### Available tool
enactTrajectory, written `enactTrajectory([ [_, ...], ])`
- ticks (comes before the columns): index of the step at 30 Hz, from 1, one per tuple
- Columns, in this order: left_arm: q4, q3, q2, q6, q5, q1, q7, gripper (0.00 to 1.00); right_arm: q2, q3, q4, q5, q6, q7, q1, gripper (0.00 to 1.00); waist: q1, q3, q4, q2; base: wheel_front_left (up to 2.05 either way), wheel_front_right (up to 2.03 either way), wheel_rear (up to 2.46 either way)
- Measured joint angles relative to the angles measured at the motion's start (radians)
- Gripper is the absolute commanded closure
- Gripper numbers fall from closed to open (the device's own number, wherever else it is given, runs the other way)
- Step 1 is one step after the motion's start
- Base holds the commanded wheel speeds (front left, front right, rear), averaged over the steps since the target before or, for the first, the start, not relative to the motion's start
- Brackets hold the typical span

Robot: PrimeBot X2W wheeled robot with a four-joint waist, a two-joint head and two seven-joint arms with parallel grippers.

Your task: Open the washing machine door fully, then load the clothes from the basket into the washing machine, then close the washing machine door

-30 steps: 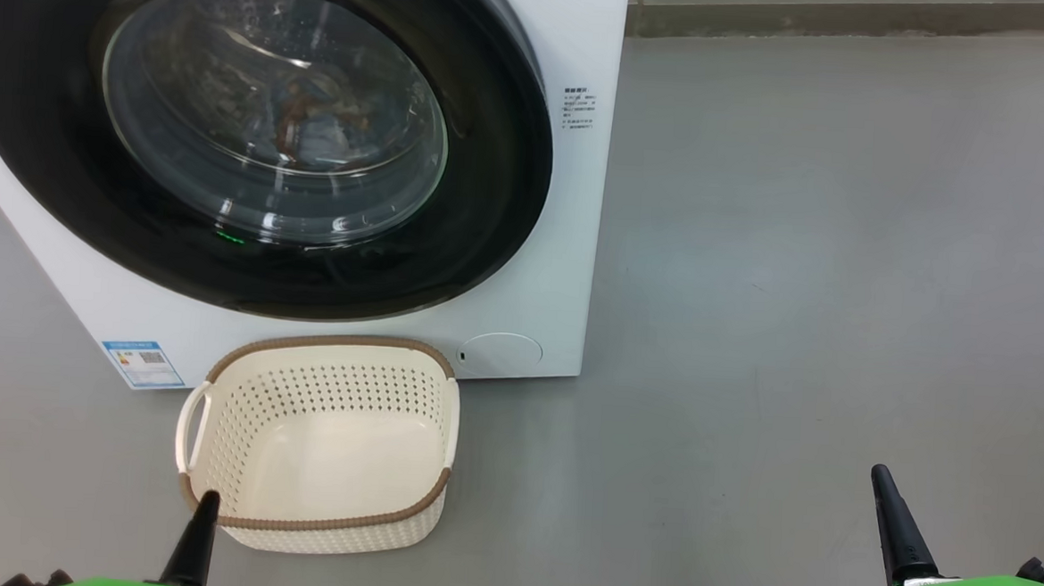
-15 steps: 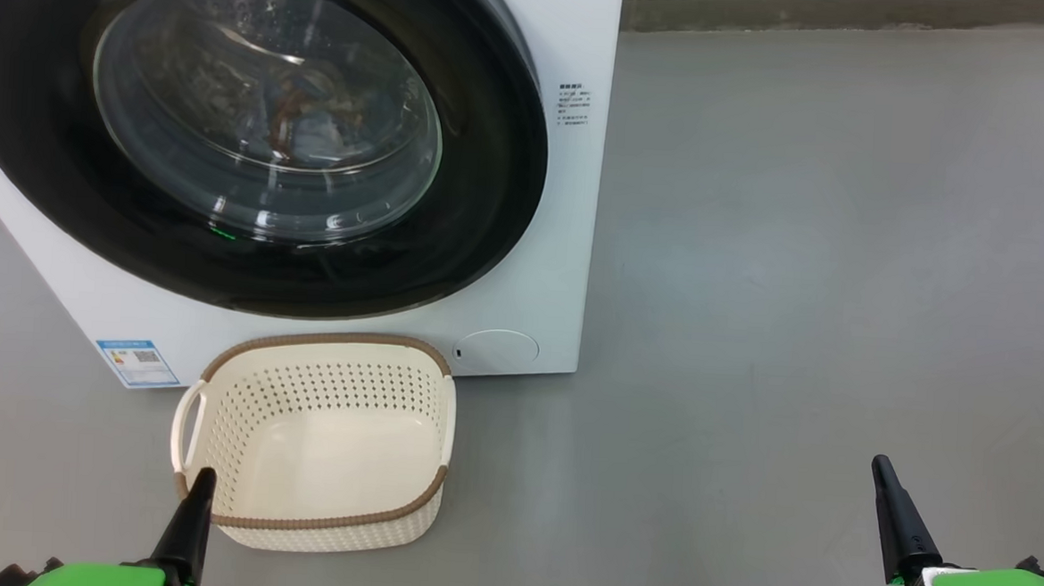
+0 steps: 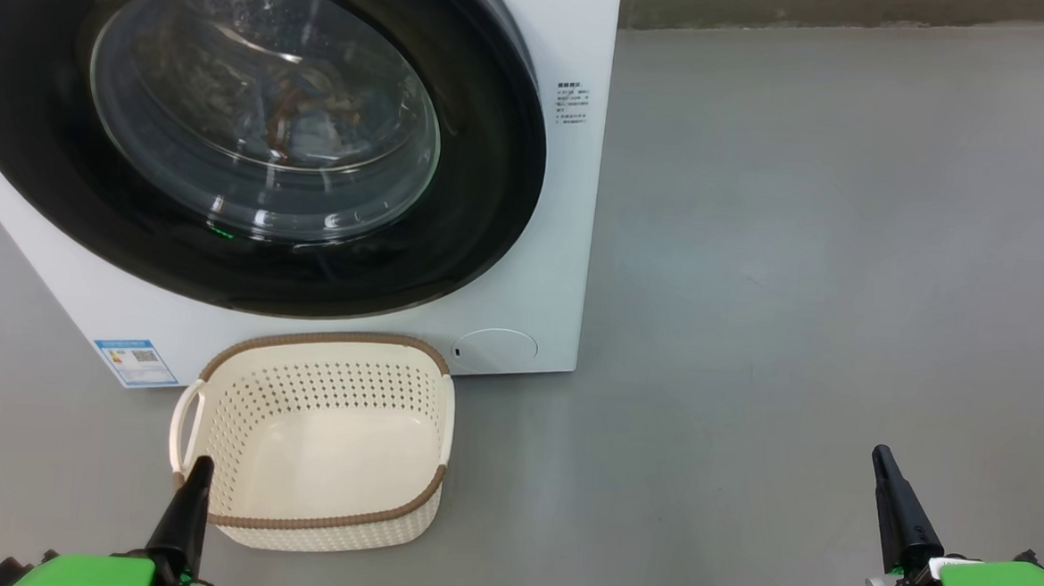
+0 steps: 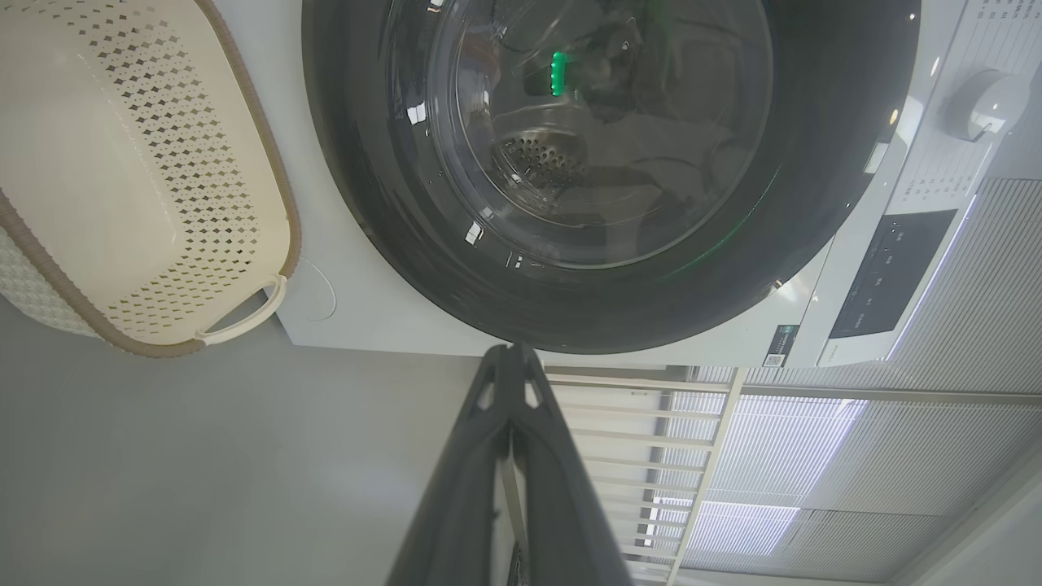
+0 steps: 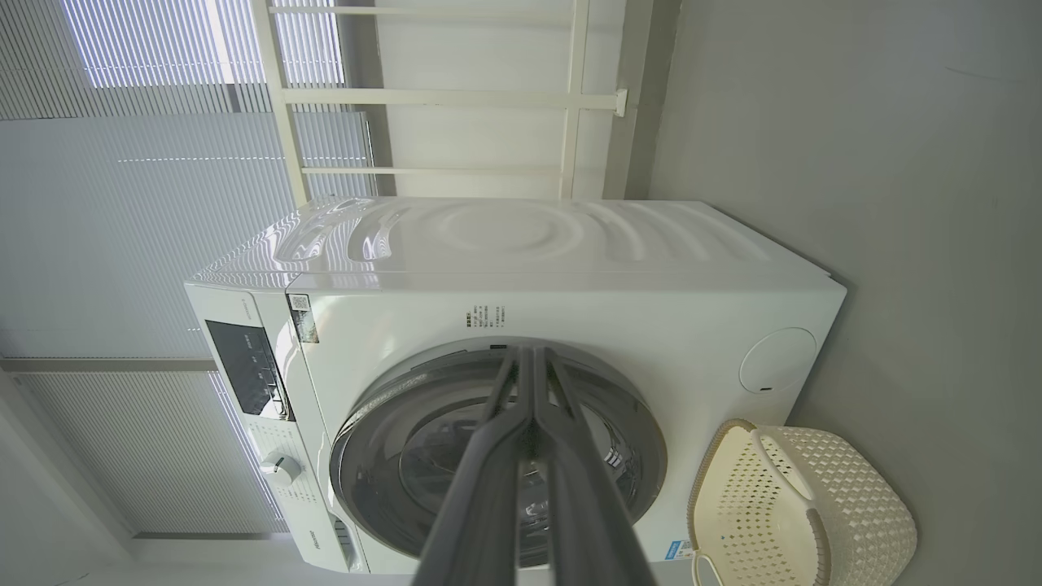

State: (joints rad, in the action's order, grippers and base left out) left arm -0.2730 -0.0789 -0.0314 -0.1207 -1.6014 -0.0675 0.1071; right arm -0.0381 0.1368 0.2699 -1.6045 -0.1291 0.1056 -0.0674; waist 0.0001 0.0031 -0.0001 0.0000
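The white washing machine [image 3: 569, 242] stands on the floor with its black-rimmed door [image 3: 483, 193] shut. Behind the glass, the clothes [image 3: 303, 116] show dimly as brown and orange patches in the drum. The cream basket [image 3: 322, 522] sits on the floor before the machine, its inside bare. My left gripper [image 3: 201, 466] is shut with nothing in it, its tip over the basket's near left corner. My right gripper [image 3: 880, 455] is shut and holds nothing, far to the right above the floor. In the wrist views, the left gripper [image 4: 510, 354] and right gripper [image 5: 525, 354] point at the door.
Grey floor [image 3: 801, 254] stretches wide to the right of the machine. A round flap [image 3: 494, 345] and a blue label [image 3: 136, 360] sit low on the machine's front. Window blinds [image 5: 122, 203] and a white rail [image 5: 456, 98] stand behind the machine.
The head view has shifted a little. Both shut grippers have come slightly higher into the picture. Door, basket and clothes have not moved.
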Motion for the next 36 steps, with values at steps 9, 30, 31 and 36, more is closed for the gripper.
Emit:
enactTrajectory([
  [9,0.0,0.0,0.0,0.0,0.0,0.0,0.0,1.0,0.0,0.0,0.0,0.0,0.0,0.0,0.0,1.0,-0.0001,0.0,0.0,0.0,0.0,0.0,0.0],
  [30,0.0,0.0,0.0,0.0,0.0,0.0,0.0,1.0,0.0,0.0,0.0,0.0,0.0,0.0,0.0,1.0,0.0,0.0,0.0,0.0,0.0,0.0,0.0],
  [31,0.0,0.0,0.0,0.0,0.0,0.0,0.0,1.0,0.0,0.0,0.0,0.0,0.0,0.0,0.0,1.0,0.0,0.0,0.0,0.0,0.0,0.0,0.0],
  [36,0.0,0.0,0.0,0.0,0.0,0.0,0.0,1.0,0.0,0.0,0.0,0.0,0.0,0.0,0.0,1.0,0.0,0.0,0.0,0.0,0.0,0.0,0.0],
])
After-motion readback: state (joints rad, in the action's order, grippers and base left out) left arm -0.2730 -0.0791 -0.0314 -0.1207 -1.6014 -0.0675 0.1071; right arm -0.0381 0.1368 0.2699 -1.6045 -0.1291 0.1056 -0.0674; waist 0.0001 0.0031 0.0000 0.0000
